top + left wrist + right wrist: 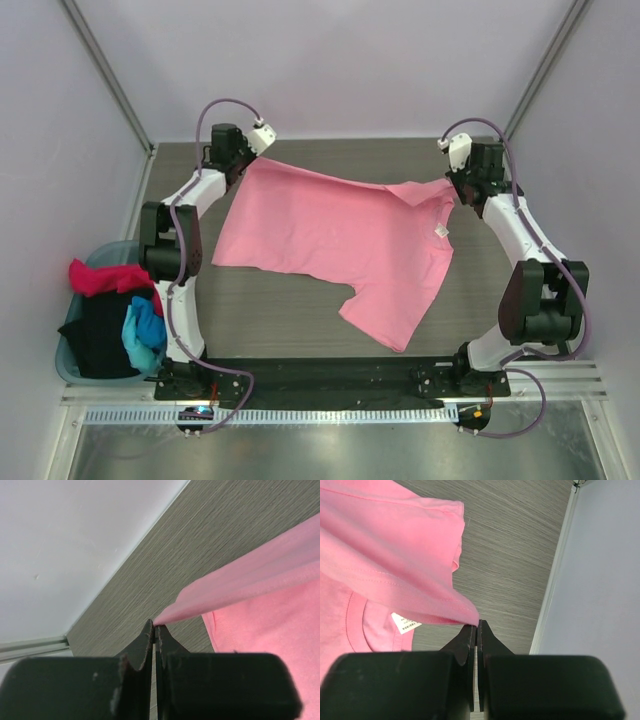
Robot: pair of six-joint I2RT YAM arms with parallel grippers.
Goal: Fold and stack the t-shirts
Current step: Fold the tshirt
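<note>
Nearest, along the 6 o'clock edge of the top view, both arm bases sit on a dark rail, and at 8 o'clock a teal basket [68, 362] stands off the table's side edge. It holds a magenta t-shirt [100, 277] draped over its far rim, a black t-shirt [98, 335] and a bright blue t-shirt [145, 335], all crumpled together.

Beyond the bases a strip of bare table [290, 335] lies open before the cloth begins. The light pink t-shirt [330, 235] is spread across the table's middle, its long axis running from 9 to 3 o'clock: hem toward 9, collar toward 3, with the small white label [440, 231] showing inside the neck. One sleeve points down toward 5 o'clock, its tip the nearest part of the shirt; the other lies folded over by the far shoulder.

The left gripper [154, 627] is pinched fully together on the hem's far corner at 11 o'clock, and the right gripper [476, 626] is likewise clamped on the far shoulder edge at 2 o'clock (both wrist views show cloth drawn up to a point at the fingertips). The shirt's far edge runs between them, sagging slightly.

Past that edge a further band of bare table reaches the back wall at 12 o'clock, and each gripper is close to its side wall
</note>
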